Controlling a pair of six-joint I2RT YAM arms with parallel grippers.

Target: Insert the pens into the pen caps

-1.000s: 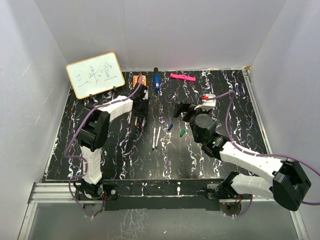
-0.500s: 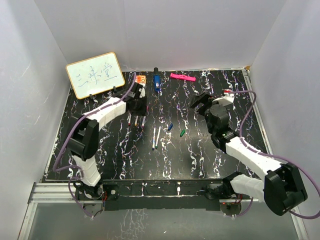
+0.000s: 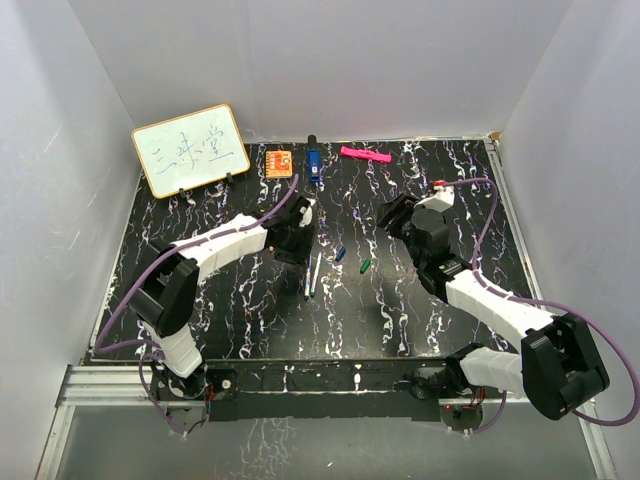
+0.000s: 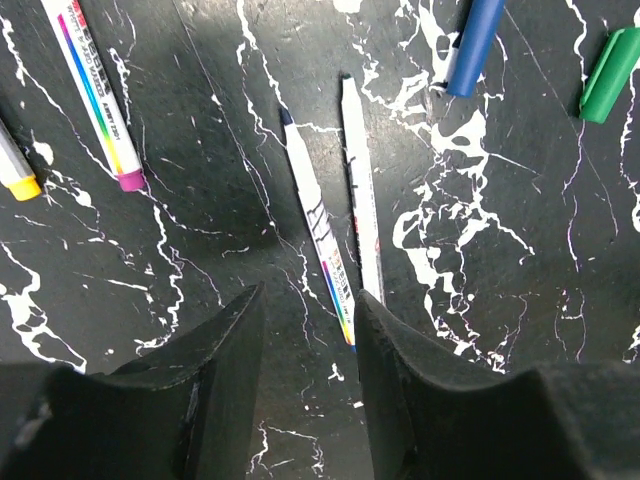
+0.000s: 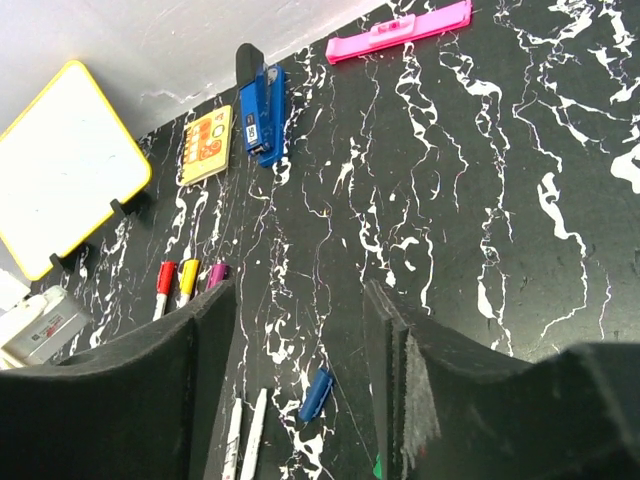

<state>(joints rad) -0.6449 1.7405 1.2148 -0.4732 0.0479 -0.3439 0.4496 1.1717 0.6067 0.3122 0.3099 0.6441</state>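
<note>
Since the earlier frames the left hand (image 4: 308, 295) has left the capped pens on the left and come over the middle of the counter (image 3: 250, 320). The right hand (image 5: 298, 290) has moved down and to the right and narrowed.

Two uncapped pens (image 4: 320, 240) lie side by side on the counter, almost touching, their white barrels carrying a rainbow stripe. Their long axes run away from the left hand, nearly in line with the gap between its fingers, so the fingers would close across the barrels. The pens' near ends sit just ahead of the fingertips, close to the right-side finger. That hand is partly open and holds nothing.

Just right of the pens, on the right arm's side, lie the blue cap (image 4: 472, 45) and the green cap (image 4: 606, 75), apart from each other. The right hand hangs above the counter, well apart from them, partly open with counter and the blue cap showing between its fingers. I judge the left hand the nearer one for the pens. With both barrels in one gap, it might pinch two at once.

To the left lie a purple-capped pen (image 4: 95, 95), a yellow-capped pen (image 4: 15, 172) and a red-capped pen (image 5: 164, 278). At the back stand an orange block (image 3: 279, 162), a blue stapler (image 3: 313, 166), a flat pink bar (image 3: 365, 154) and a whiteboard (image 3: 190, 150).

The whiteboard bears three blue handwritten characters, seemingly 三味堂. The print on the pen barrels and on the orange block is too small to read.
</note>
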